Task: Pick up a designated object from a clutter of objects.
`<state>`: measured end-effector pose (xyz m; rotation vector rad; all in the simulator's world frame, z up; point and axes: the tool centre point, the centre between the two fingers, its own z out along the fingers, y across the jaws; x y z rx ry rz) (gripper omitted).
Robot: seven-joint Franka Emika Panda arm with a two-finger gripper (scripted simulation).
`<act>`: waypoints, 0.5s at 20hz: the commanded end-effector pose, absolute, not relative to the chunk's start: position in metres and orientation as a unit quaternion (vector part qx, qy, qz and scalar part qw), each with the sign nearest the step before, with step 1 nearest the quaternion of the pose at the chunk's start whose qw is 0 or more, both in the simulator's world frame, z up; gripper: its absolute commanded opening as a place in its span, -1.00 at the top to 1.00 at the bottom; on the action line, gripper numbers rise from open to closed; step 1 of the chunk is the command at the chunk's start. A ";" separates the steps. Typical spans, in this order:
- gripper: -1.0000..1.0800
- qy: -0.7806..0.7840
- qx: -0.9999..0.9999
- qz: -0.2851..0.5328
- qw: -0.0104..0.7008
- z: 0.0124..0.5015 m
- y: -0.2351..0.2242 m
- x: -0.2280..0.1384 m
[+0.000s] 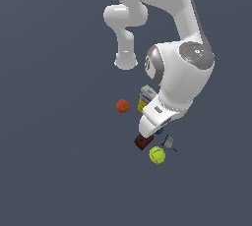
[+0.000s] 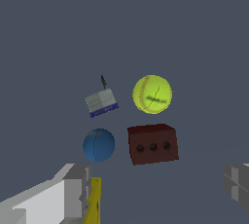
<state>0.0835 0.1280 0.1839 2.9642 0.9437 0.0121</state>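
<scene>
While your white Franka arm [image 1: 182, 77] leans over the dark grey floor [image 1: 54, 161], its gripper [image 2: 158, 189] hangs above the clutter with nothing between its grey fingers [image 2: 73, 191]; they stand spread wide, one at each side of the wrist view, and grip nothing. You see the edge of the yellow box with the white and blue top [image 2: 95, 198] tight against the inner face of one finger, though whether they touch you cannot tell from here. You find the dark brown block with three round holes in its side [image 2: 152, 143] in the gap ahead of the fingers, nearest to them. Beyond it sits the yellow-green tennis ball [image 2: 152, 94], just apart from the block. Beside the block, on the box-side finger's side, rests the small blue ball [image 2: 98, 145]. Your target, the small grey boxy tool with a dark blue strip and a thin dark tip [image 2: 101, 102], lies just past the blue ball and beside the tennis ball, clear of both, well ahead of the fingertips and untouched. You can spot the small orange ball [image 1: 122, 105] only in the exterior view, off to the side of the gripper, apart from the rest.
</scene>
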 end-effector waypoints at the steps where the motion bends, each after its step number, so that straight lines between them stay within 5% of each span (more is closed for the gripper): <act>1: -0.92 0.340 0.940 0.003 0.014 0.159 0.145 0.088; 10: -0.92 0.432 0.902 0.000 0.005 0.090 0.192 0.092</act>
